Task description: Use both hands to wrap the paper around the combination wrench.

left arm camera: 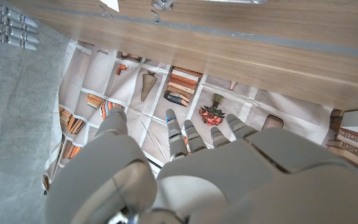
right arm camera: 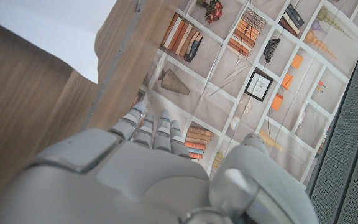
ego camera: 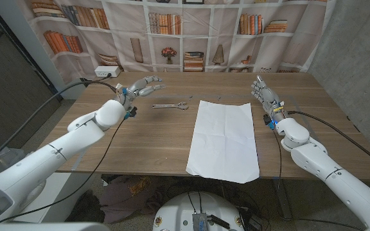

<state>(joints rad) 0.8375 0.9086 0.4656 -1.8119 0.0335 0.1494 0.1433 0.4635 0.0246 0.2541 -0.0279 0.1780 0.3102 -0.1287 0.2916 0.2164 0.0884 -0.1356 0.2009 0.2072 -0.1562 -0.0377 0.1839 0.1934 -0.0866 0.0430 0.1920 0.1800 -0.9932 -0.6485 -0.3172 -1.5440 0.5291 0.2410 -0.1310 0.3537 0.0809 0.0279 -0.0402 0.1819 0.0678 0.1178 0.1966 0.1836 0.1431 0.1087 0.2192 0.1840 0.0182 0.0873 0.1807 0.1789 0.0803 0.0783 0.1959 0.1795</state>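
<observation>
Worktop point(ego camera: 140, 147): one wooden surface, seen from the head view with both arms coming in over its near corners.
Paper point(ego camera: 223, 140): one white sheet, lying flat and unfolded on the worktop, right of middle; its near edge reaches the worktop's front edge. A corner of it also shows in the right wrist view point(right arm camera: 55, 28).
Right hand point(ego camera: 266, 97): raised over the worktop just to the right of the sheet's far end, fingers straight and apart, holding nothing — it does not touch the paper. From its own wrist camera point(right arm camera: 148, 168) the fingers reach out toward the backdrop, nothing between them.
Wrench point(ego camera: 170, 106): one metal combination wrench, lying flat on the bare wood just left of the paper's far corner, apart from the sheet and not wrapped.
Left hand point(ego camera: 141, 86): just beyond the wrench and to its left, fingers stretched toward the worktop's middle, empty — no contact with the wrench that I can see. In the left wrist view point(left arm camera: 185, 174) the fingers are spread with nothing in them.
White box point(ego camera: 106, 71): one, at the far left edge of the worktop, a cable running from it.
Backdrop point(ego camera: 191, 32): one printed bookshelf curtain behind the worktop.
</observation>
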